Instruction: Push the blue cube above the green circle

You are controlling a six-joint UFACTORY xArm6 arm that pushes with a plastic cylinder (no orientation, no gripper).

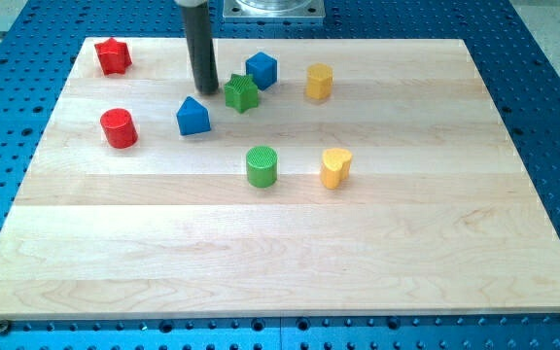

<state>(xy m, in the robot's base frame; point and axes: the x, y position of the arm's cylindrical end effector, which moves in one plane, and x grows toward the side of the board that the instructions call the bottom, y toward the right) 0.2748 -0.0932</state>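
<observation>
Surface [280,253]: a pale wooden board of lengthwise planks with visible grain, lying on a blue perforated metal base [552,146]. A bright metal mount [272,8] shows at the view's top edge.

Tool: one straight dark rod, smooth and matte. My tip [206,92] rests on the surface between the blue house-shaped block [193,116] and the green star [242,92], just beside the star's left. The arm carries no fingers, so there is nothing to open or close and nothing is gripped.

Block count: eight in all, solid-coloured pieces, two of each colour.
- Red, two: a red star [113,56] near the top-left corner; a red cylinder [120,128] below it.
- Blue, two: the blue cube [262,70] and the house-shaped block with its peaked top.
- Green, two: the star and the green circle [262,166], a short cylinder with a ribbed top.
- Yellow, two: a yellow faceted block [320,83] towards the view's right of the cube; a yellow heart [336,167] just right of the green circle.

Task item: the blue cube is flat-faced with sharp edges, standing turned so that a corner faces the camera. It sits in the upper middle of the surface, close against the upper right of the green star; whether they touch cannot be told. It lies directly towards the view's top from the green circle, well apart from it.
</observation>
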